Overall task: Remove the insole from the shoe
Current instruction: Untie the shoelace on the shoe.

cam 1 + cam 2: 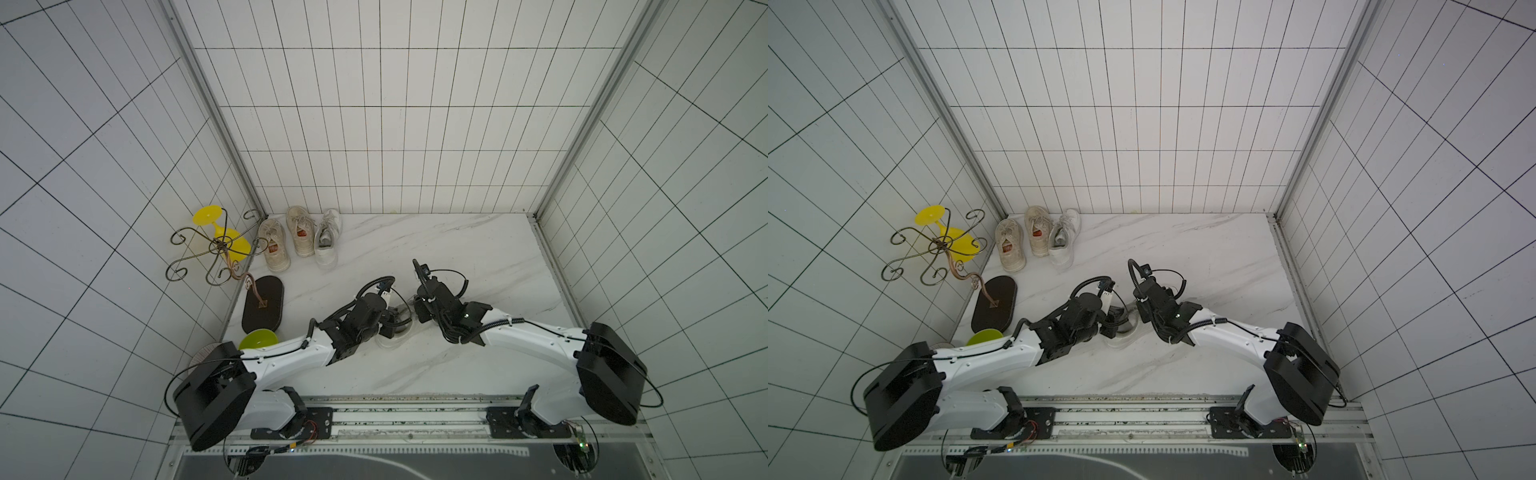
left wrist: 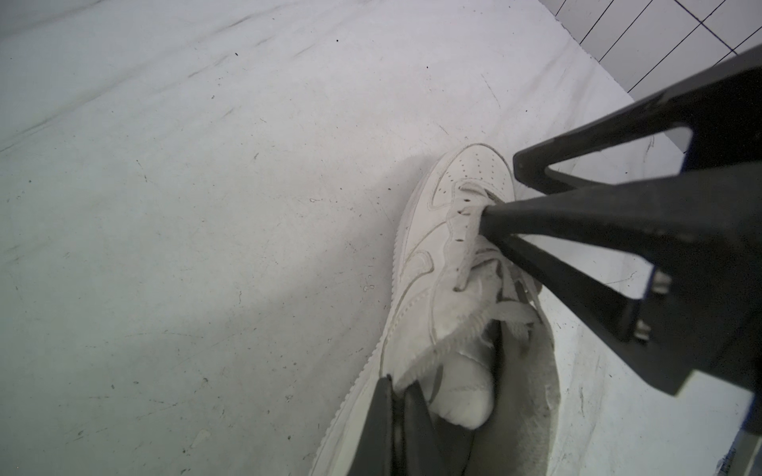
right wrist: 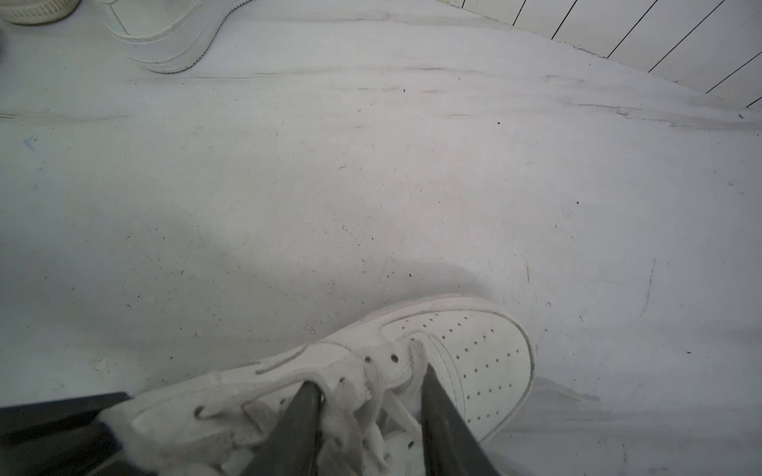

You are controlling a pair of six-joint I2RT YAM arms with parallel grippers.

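Note:
A white sneaker (image 1: 392, 341) lies mid-table between both arms; it also shows in the other top view (image 1: 1121, 337). My left gripper (image 2: 396, 391) is shut on the shoe's side wall (image 2: 412, 313) at the edge of its opening, beside the padded tongue (image 2: 466, 395). My right gripper (image 3: 367, 387) is open, its fingers (image 3: 433, 395) straddling the laces (image 3: 354, 408) behind the perforated toe (image 3: 478, 350). It appears in the left wrist view too, as black fingers (image 2: 577, 214) on the laces. Grey fabric (image 2: 523, 391) shows inside the opening. I cannot tell the insole from the lining.
Three more shoes (image 1: 300, 230) stand at the back left by the wall; two of them (image 3: 173, 37) show in the right wrist view. On the left are a scroll-wire stand (image 1: 216, 249) carrying a yellow glass (image 1: 239, 243), its black oval base (image 1: 262, 303) and a green bowl (image 1: 257, 338).

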